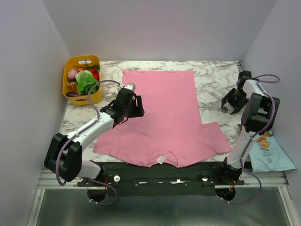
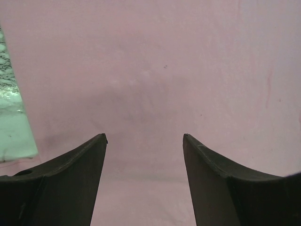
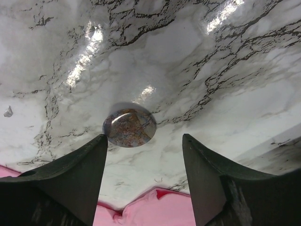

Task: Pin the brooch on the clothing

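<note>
Brooch (image 3: pixel 129 125) lies flat on marble tabletop (image 3: pixel 197 52), off to right of clothing (image 1: pixel 164 113), not on it. Not picked up, not pinned: nearly whole task left. Clothing spread flat, neckline toward arm bases. Right gripper (image 3: pixel 145 136) spread wide just beside brooch, one fingertip near its edge, grasping nothing. Left gripper (image 2: pixel 145 136) spread wide over pink cloth, empty; contact with cloth unclear.

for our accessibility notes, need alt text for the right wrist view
The brooch, a small round disc with a mottled brownish face, lies on the white marble table just ahead of the open right gripper, near one of its dark jaws. A strip of the pink T-shirt shows along the bottom edge.
</note>
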Robot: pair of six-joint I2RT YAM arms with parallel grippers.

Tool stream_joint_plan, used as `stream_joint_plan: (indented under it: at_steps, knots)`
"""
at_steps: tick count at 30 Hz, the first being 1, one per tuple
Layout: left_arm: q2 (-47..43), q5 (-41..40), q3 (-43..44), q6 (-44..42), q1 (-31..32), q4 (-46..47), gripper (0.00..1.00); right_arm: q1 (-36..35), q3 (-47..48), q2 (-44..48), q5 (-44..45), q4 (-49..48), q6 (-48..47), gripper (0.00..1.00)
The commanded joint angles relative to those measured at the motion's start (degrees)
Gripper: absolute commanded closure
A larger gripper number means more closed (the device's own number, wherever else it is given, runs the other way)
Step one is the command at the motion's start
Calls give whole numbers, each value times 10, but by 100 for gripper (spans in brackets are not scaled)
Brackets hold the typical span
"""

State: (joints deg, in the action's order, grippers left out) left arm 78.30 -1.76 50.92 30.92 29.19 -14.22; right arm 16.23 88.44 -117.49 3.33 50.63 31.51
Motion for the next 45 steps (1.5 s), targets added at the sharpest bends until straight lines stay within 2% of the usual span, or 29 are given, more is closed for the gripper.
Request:
stream_joint_plan:
  at_steps: [1,2,8,16,22,23,28,29,32,35,37,45]
  knots:
    - [-17,14,-6,4,-5,9,25,2,8,-14,-2,12,9,30]
    - [-17,14,-6,4,-5,9,25,2,9,-19,-5,12,10,33]
    - [-28,13,-12,5,-9,8,25,2,13,-25,-7,12,8,36]
    - [-36,17,-14,8,-12,6,25,1,37,-39,-10,24,0,36]
    - [-44,17,-18,10,-13,9,25,0,80,-62,-14,46,-12,44]
    - [-46,17,-17,10,-13,9,25,0,86,-69,-15,51,-17,48]
    - [-54,17,-20,11,-15,8,25,-4,108,-82,-20,65,-32,48]
    - [-54,17,-20,10,-15,8,25,-5,114,-84,-18,66,-34,53]
    - [-56,30,-20,11,-16,8,25,-8,124,-91,-16,75,-41,53]
    - [-59,32,-20,11,-16,7,25,-12,119,-91,-26,65,-52,67]
    - [-61,31,-20,10,-16,5,25,-20,120,-94,-28,69,-56,71]
    - [-63,33,-19,7,-18,1,25,-80,146,-116,20,99,-80,74]
